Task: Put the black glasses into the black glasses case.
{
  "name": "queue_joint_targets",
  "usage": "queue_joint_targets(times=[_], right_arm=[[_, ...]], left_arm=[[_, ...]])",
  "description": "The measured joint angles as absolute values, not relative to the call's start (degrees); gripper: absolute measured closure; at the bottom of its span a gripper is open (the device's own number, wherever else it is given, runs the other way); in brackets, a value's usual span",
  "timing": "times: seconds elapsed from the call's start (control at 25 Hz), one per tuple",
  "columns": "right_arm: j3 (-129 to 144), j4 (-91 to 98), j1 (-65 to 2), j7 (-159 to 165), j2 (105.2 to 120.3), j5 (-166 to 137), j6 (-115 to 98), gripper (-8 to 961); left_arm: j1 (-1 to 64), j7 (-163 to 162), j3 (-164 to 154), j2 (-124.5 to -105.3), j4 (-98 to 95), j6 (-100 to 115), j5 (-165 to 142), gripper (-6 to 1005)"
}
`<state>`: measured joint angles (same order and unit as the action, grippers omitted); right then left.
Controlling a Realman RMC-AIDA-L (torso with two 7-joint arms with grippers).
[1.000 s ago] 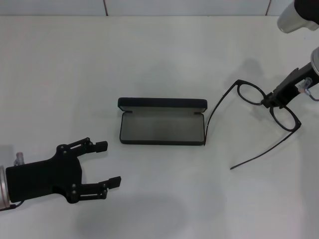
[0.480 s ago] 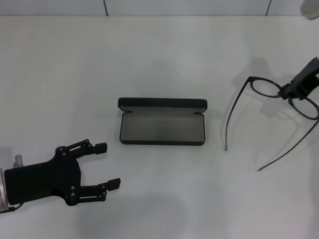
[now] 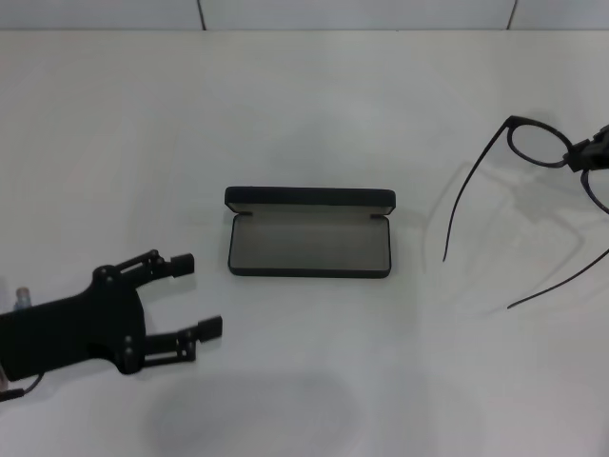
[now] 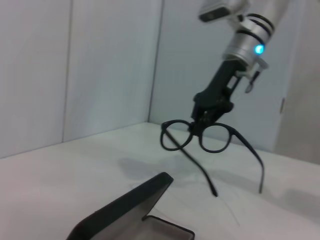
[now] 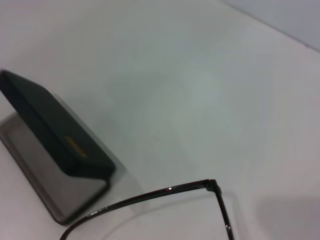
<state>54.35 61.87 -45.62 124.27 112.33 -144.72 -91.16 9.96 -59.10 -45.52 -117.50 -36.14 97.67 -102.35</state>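
Note:
The black glasses case (image 3: 309,246) lies open in the middle of the white table, lid upright at its far side, grey lining showing. At the right edge of the head view the black glasses (image 3: 533,143) hang in the air, temple arms spread and pointing down toward me. My right gripper (image 3: 588,152) is shut on their bridge. The left wrist view shows that grip (image 4: 204,124) on the glasses (image 4: 217,139) clearly, above the case lid (image 4: 125,207). My left gripper (image 3: 197,293) is open, low over the table at the near left of the case, holding nothing.
The white table (image 3: 304,114) carries only the case. A wall rises behind it (image 4: 100,65). In the right wrist view the case lid (image 5: 50,132) with its small orange mark sits above and left of one temple arm (image 5: 150,196).
My right gripper has carried the glasses upward and to the right, away from the case. The left gripper has risen slightly, still open.

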Motion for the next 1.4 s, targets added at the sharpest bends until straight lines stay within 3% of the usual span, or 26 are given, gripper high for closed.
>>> queue_joint_targets(times=[0.32, 0.52, 0.72, 1.12, 1.4], right_arm=[[48.32, 62.92, -42.10, 120.51, 110.01, -136.77, -96.04, 886], [45.15, 62.55, -39.73, 118.02, 109.58, -132.31, -96.92, 886], [42.93, 58.72, -37.40, 113.40, 110.58, -125.06, -96.14, 886], [42.47, 48.88, -34.94, 101.64, 114.72, -115.41, -91.62, 886], [42.46, 43.24, -33.60, 95.33, 115.20, -108.90, -90.64, 886]], left_arm=[[10.63, -66.76, -41.61, -117.82, -36.12, 100.10, -101.88, 124], [10.79, -66.91, -41.56, -118.07, -36.12, 102.41, -100.88, 124], [12.01, -70.36, -41.53, -119.08, -36.06, 102.91, -99.47, 125], [16.35, -73.35, -41.48, -119.57, -30.60, 103.02, -95.57, 126], [17.51, -73.35, -41.93, -119.61, -29.65, 103.54, -93.98, 159]])
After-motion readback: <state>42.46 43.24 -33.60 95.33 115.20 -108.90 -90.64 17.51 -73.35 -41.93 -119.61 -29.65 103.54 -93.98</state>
